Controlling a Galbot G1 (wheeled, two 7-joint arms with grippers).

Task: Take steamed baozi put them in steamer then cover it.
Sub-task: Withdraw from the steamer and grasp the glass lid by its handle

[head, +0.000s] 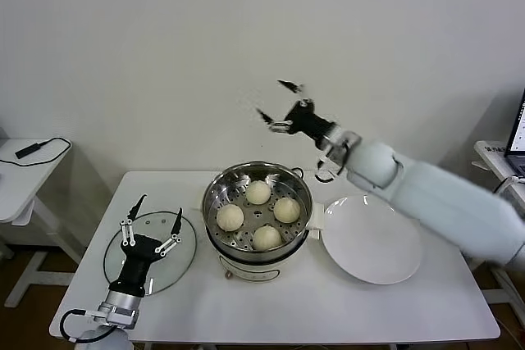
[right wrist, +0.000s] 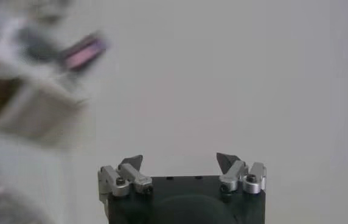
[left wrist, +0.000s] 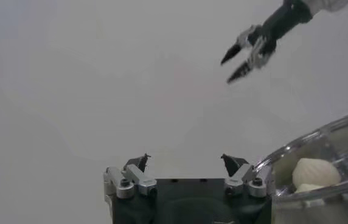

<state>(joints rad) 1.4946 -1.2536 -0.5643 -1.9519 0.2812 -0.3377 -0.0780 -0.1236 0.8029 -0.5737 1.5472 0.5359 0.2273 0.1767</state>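
The steel steamer (head: 212,202) stands mid-table with baozi on its perforated tray: one at the back (head: 257,192), one right (head: 286,209), one left (head: 230,217), one front (head: 266,237). The clear glass cover (head: 179,264) lies flat on the table left of the steamer; its handle is hidden under my left gripper. My left gripper (head: 160,205) is open and empty well above the cover. In the left wrist view (left wrist: 185,158) the steamer rim (left wrist: 320,137) and a baozi (left wrist: 311,172) show. My right gripper (head: 272,97) is open and empty, raised above and behind the steamer; it also shows in its wrist view (right wrist: 179,159).
A flat white plate (head: 373,239) lies right of the steamer, under my right arm. A side table (head: 16,182) with a black device and cable stands at the far left. A laptop edge (head: 518,133) shows at the far right. A white wall is behind.
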